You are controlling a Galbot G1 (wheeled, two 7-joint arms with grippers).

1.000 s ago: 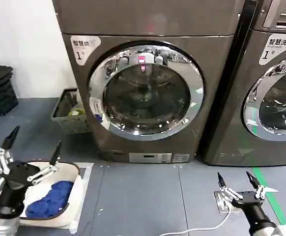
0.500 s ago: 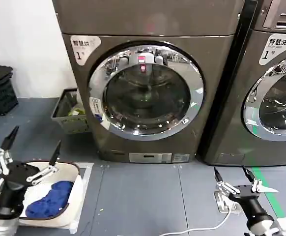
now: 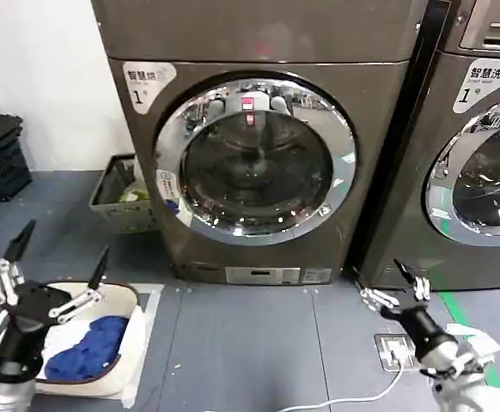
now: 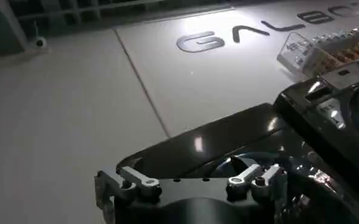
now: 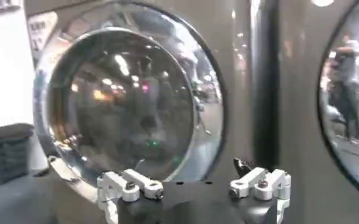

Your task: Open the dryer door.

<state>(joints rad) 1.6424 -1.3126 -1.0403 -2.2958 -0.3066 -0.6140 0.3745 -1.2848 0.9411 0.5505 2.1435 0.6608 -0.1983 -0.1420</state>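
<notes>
The grey dryer has a round chrome-rimmed glass door (image 3: pixel 254 159), which is closed flush against the front; a pink light glows near its top. In the right wrist view the door (image 5: pixel 130 103) stands straight ahead, some way off. My right gripper (image 3: pixel 379 273) is open, low above the floor, in front of the dryer's lower right corner and apart from it. My left gripper (image 3: pixel 65 243) hangs open at the lower left, above a basin, far from the door.
A second machine (image 3: pixel 482 146) stands close on the right. A grey basket (image 3: pixel 123 196) sits against the dryer's left side. A white basin (image 3: pixel 138 319) with blue cloth lies on the floor at left. A floor socket (image 3: pixel 396 350) with a white cable lies under the right arm.
My right gripper has moved forward and leftward, from over the floor socket toward the dryer's lower right corner. The left arm and the door have not moved.
</notes>
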